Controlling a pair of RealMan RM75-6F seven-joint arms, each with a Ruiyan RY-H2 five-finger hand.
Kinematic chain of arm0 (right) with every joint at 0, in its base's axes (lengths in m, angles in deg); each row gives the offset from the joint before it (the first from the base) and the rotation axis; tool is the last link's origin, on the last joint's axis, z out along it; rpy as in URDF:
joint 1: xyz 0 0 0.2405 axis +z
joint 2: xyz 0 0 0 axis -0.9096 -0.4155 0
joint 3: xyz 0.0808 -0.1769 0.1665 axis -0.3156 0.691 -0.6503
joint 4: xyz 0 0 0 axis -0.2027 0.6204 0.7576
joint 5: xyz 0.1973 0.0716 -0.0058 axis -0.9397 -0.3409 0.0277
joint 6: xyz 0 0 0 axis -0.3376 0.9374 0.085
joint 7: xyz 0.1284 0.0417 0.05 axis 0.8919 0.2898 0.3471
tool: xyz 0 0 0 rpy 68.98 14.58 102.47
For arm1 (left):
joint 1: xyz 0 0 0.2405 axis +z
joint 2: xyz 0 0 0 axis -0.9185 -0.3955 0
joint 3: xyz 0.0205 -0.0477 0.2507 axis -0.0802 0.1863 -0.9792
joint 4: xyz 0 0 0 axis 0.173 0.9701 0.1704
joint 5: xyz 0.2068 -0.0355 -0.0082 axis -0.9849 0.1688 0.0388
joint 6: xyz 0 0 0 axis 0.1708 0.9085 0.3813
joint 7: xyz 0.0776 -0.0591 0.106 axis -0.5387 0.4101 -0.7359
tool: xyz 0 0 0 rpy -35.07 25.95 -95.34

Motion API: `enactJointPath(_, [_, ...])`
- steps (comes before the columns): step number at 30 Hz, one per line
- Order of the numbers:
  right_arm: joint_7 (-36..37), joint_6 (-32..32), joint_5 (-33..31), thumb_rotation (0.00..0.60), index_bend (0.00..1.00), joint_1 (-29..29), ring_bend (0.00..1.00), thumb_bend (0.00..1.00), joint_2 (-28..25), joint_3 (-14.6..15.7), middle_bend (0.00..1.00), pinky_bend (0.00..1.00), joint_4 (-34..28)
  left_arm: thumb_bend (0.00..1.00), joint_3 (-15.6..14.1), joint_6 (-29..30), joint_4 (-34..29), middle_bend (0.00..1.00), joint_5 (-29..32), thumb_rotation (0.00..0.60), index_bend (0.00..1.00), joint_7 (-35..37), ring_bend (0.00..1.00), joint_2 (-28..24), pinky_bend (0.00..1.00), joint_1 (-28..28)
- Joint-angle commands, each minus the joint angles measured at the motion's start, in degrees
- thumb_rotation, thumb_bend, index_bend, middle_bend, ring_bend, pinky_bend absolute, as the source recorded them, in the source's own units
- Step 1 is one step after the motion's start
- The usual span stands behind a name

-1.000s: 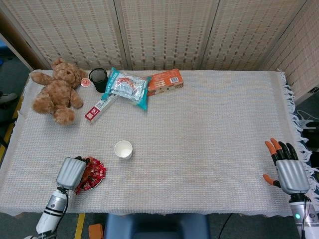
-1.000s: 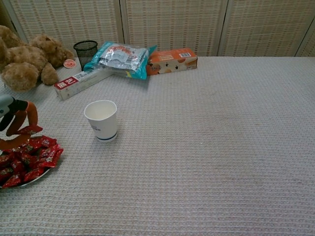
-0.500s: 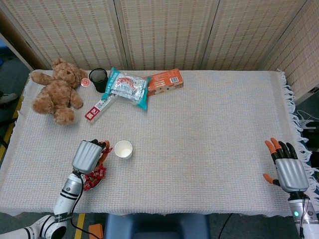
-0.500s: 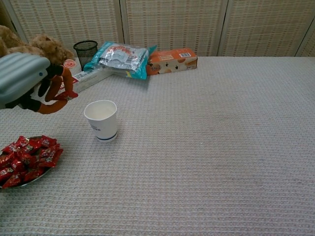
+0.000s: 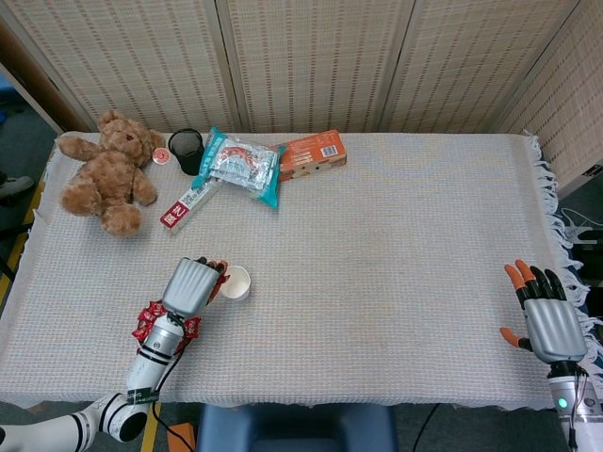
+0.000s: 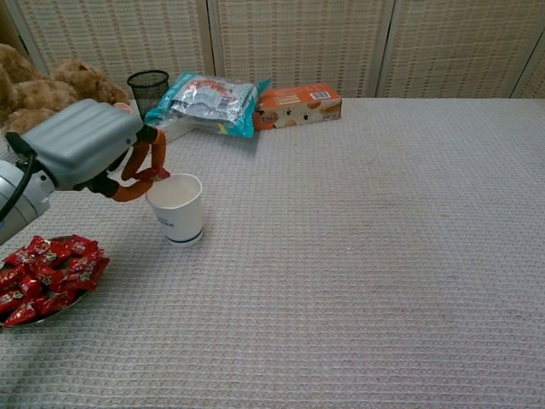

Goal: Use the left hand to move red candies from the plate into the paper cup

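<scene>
Head view: left hand (image 5: 193,282), grey shell with orange-tipped fingers curled in, sits just left of the white paper cup (image 5: 234,282), fingertips at its rim; what it holds cannot be told from above. Red candies (image 5: 151,323), crinkled shiny wrappers, lie heaped on a plate mostly hidden under the forearm, near the table's front left edge. Right hand (image 5: 547,318) rests at the far right edge, fingers spread apart, holding nothing. Table (image 5: 396,245) is covered in a pale woven cloth with a fringed edge. At the back left: plush brown teddy bear (image 5: 106,170), black mesh cup (image 5: 187,149), foil snack bag (image 5: 240,162), orange carton (image 5: 312,153), long flat box (image 5: 189,202). Chest view: left hand (image 6: 94,146) pinches one red candy (image 6: 157,173) between thumb and a finger, right at the left far rim of the paper cup (image 6: 176,208), which stands upright with a dark band near its base. Remaining red candies (image 6: 47,270) fill the plate (image 6: 51,313), a thin metal rim showing at lower left, well apart from the cup. Right hand does not appear in this view.
</scene>
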Motion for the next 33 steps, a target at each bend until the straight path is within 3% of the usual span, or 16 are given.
enactJointPath(1, [0.0,0.0,0.0,0.600,0.00,0.0,0.00,0.08,0.0,0.0,0.00,0.00,0.0,0.57,-0.2,-0.5,-0.3,0.54,0.5,0.600,0.49,-0.6,0.64,-0.1,0.94,-0.2])
enactJointPath(12, [0.5,0.7,1.1,0.600,0.00,-0.3,0.00,0.08,-0.3,0.5,0.00,0.00,-0.4,0.46,-0.6,0.1,-3.0,0.43,1.8,0.600,0.33,-4.5,0.61,0.3,0.89,-0.9])
enactJointPath(18, [1.2,1.3,1.8,0.600,0.00,-0.5,0.00,0.08,-0.6,0.6,0.00,0.00,-0.5,0.45,-1.2,2.0,-4.7,0.41,1.7,0.600,0.30,-6.1,0.60,-0.4,0.89,-0.3])
enactJointPath(21, [1.5,1.3,2.1,0.600,0.00,-0.5,0.00,0.08,-0.6,0.7,0.00,0.00,-0.5,0.44,-3.3,4.6,-7.9,0.37,0.0,0.600,0.26,-6.0,0.60,-2.6,0.89,1.7])
enactJointPath(26, [1.8,1.4,2.6,0.600,0.00,-0.6,0.00,0.08,-0.7,0.9,0.00,0.00,-0.5,0.40,-10.0,6.7,-15.6,0.22,-0.7,0.600,0.12,-2.0,0.60,-9.1,0.91,7.4])
enactJointPath(33, [1.0,1.8,3.8,0.600,0.00,-0.6,0.00,0.08,-0.4,1.4,0.00,0.00,-0.8,0.36,-16.6,6.7,-15.9,0.02,-0.2,0.600,0.00,2.2,0.60,-12.2,0.92,12.7])
